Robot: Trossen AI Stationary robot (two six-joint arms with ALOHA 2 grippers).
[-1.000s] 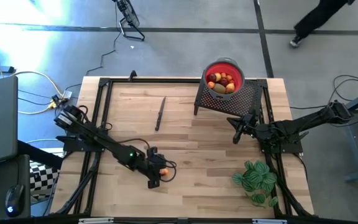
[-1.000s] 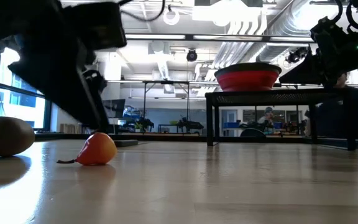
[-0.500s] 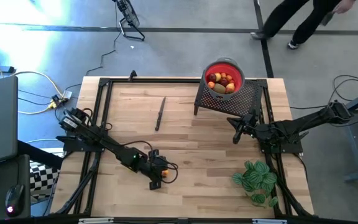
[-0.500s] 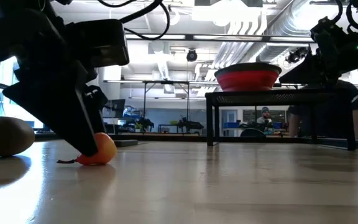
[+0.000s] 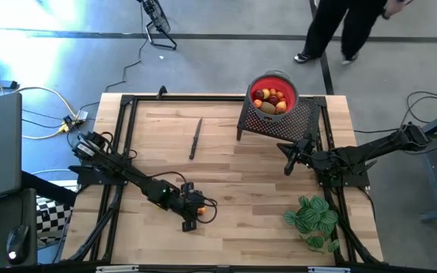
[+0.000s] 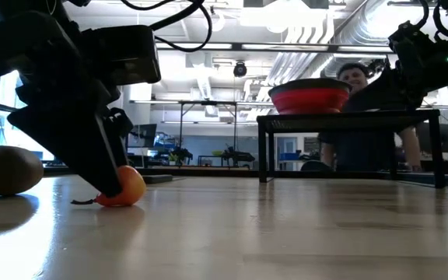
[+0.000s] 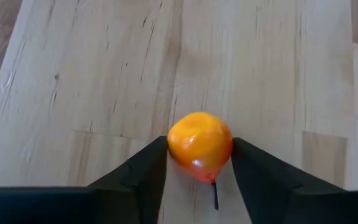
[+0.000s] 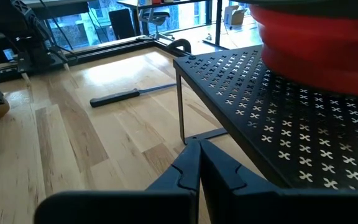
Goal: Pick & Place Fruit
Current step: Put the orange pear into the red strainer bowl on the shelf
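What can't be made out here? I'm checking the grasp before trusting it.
- Orange fruit: the left wrist view shows a finger on each side, but not whether both press it.
- Same fruit, high view: too small, under the left gripper.
- Red bowl: low view hides its contents behind the wall.

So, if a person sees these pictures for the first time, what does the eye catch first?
Probably the orange fruit on the table's near side, sitting between the fingers of the left gripper. Next comes the red bowl full of fruit, raised on a black perforated stand at the far side.
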